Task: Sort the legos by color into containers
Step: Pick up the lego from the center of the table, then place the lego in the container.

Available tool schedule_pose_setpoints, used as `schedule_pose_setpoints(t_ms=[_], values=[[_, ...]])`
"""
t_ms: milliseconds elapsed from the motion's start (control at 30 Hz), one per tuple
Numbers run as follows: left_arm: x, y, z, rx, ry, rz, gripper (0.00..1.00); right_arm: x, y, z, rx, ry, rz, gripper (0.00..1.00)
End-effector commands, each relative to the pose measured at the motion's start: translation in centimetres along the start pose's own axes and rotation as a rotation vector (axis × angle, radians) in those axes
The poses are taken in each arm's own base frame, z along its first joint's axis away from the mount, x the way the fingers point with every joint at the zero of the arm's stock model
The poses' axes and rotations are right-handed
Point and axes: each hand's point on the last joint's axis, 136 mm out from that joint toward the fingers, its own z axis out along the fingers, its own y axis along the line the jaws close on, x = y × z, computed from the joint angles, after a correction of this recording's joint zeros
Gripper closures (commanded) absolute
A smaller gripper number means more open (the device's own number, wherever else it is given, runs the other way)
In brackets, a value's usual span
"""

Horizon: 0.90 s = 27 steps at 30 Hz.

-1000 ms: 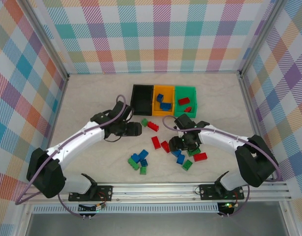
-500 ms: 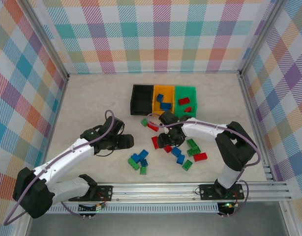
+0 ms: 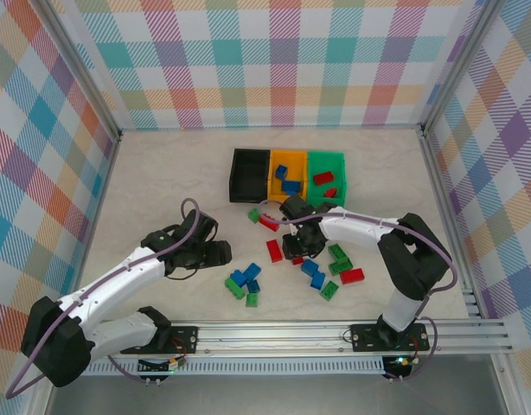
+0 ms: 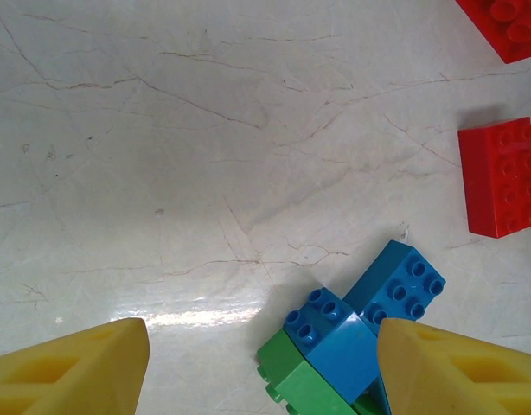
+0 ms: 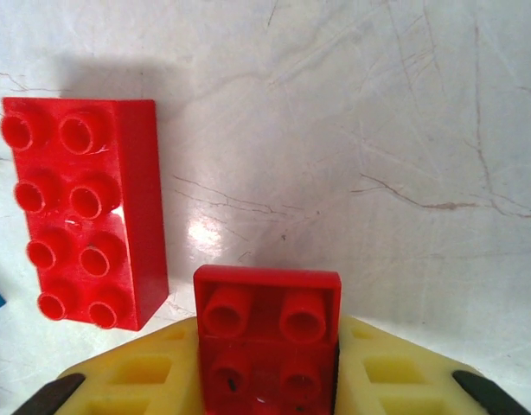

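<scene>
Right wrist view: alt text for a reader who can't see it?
The right tool grips a long red brick between its yellow fingers at the bottom edge. Another long red brick lies apart to its left on the white table.

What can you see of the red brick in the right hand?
Red 2x4 brick, glossy plastic, four of its round studs in view. It sits square between the right hand's yellow fingers, which touch both its sides. Marbled tabletop lies beneath; whether it's lifted is unclear. Another red eight-stud brick lies beside it, apart.
</scene>
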Motion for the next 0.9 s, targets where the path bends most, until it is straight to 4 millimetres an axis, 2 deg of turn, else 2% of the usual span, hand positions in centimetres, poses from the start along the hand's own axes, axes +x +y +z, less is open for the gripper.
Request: schedule_pose_setpoints(t_ms=[0,100,200,433,533,633,700,767,867], values=[[0.0,0.1,-0.3,-0.017,-0.006,-0.005,0.30,-1.2,0.7,-1.8,-0.007,-0.048,-0.002,0.69],[0.1,0.5,-0.7,-0.027,-0.011,-0.002,0.30,-2.4,0.2,-3.0,0.008,-0.091,0.002,0.69],[0.4,1.0,-1.0,-0.033,-0.021,-0.011,0.30,-4.8,-1.3,-4.7,0.011,-0.152,0.030,0.69],[1.2,0.0,-0.5,0.036,0.009,-0.033,0.29,-11.9,-7.4,-9.3,0.044,-0.302,0.140,0.68],[1.4,-0.1,-0.4,0.044,0.021,-0.035,0.29,-14.5,-9.8,-10.3,0.062,-0.343,0.173,0.66],[1.6,-0.6,-0.3,0.068,0.038,-0.032,0.29,-16.6,-11.2,-10.4,0.078,-0.349,0.182,0.63],[1.9,-1.0,-0.3,0.087,0.057,-0.025,0.29,-17.6,-11.8,-9.9,0.093,-0.338,0.180,0.46],[2.5,-0.9,-0.3,0.088,0.085,-0.019,0.30,-17.9,-11.8,-9.5,0.088,-0.320,0.181,0.40],[4.0,0.6,-0.5,0.021,0.130,-0.036,0.30,-17.3,-10.9,-9.5,0.032,-0.333,0.197,0.39]])
